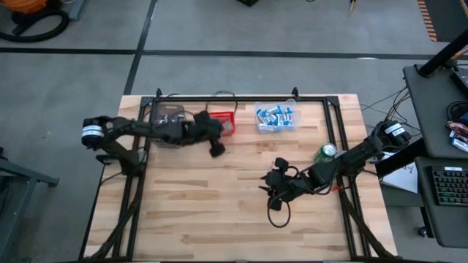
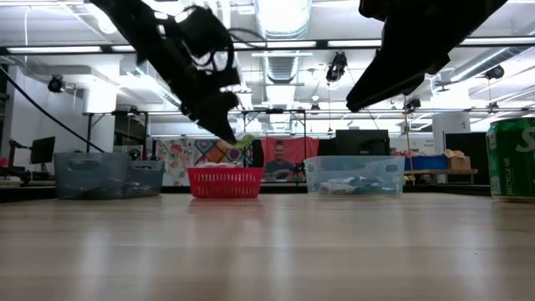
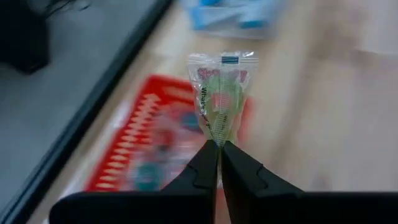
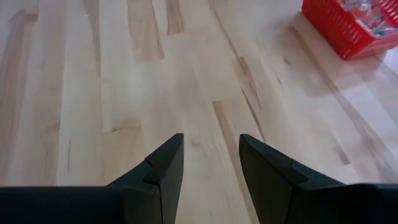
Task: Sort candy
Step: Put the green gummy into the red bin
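A: Left wrist view, entry one. Left gripper (image 3: 219, 148) has its fingers pressed together on the lower edge of a clear-wrapped green and pink candy (image 3: 221, 93), which stands up from the tips. Red basket (image 3: 140, 155) lies below it, blurred.

B: High view agrees on place. Left gripper (image 1: 217, 149) sits over the left part of the basket (image 1: 224, 122). Grey bin (image 1: 165, 114) is on the basket's left, clear bin (image 1: 277, 117) with blue-and-white packets on its right.

A: Low view: the candy (image 2: 242, 141) hangs in the air above the basket (image 2: 224, 181), not touching it.

B: Right gripper (image 4: 210, 159): fingers spread, nothing between them, bare table (image 4: 124, 93) beneath. High view puts it (image 1: 273, 188) mid-table, well apart from the bins. Green can (image 1: 326, 153) stands near the right arm.
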You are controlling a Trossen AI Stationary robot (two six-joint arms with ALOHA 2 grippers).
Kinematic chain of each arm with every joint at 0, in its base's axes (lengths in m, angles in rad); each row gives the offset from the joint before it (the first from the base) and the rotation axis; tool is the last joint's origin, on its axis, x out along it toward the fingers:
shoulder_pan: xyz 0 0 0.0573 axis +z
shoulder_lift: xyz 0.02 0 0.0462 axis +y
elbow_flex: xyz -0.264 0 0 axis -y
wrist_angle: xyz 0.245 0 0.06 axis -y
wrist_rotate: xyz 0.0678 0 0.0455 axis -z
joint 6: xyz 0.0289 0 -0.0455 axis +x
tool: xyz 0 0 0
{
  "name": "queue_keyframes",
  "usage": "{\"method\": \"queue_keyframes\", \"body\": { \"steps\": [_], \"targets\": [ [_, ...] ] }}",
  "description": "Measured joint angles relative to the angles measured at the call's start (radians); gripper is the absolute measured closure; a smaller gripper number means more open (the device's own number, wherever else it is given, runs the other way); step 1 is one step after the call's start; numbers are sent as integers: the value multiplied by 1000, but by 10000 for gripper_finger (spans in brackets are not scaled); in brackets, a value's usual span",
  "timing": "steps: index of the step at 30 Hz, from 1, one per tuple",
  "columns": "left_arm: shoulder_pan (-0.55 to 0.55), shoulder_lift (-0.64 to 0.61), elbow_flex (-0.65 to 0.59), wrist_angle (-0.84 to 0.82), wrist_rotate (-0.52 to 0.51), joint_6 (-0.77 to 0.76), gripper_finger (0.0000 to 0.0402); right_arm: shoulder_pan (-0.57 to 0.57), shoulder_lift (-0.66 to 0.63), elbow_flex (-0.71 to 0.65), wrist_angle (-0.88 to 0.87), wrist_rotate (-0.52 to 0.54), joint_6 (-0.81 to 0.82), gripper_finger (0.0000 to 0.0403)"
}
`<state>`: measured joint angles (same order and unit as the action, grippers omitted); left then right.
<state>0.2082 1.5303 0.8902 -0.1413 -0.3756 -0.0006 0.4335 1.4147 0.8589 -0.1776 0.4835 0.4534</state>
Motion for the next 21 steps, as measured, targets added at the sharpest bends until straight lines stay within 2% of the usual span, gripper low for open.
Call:
{"method": "queue_keyframes", "body": {
  "steps": [5, 11, 21],
  "targets": [
    [128, 20, 0, 41, 1, -8, 401, 0, 0, 0, 5, 18, 5, 255],
    [163, 33, 1, 72, 26, 8, 397, -1, 0, 0, 5, 18, 7, 255],
    [162, 34, 1, 72, 28, 18, 325, -21, 0, 0, 5, 18, -9, 255]
  ]
}}
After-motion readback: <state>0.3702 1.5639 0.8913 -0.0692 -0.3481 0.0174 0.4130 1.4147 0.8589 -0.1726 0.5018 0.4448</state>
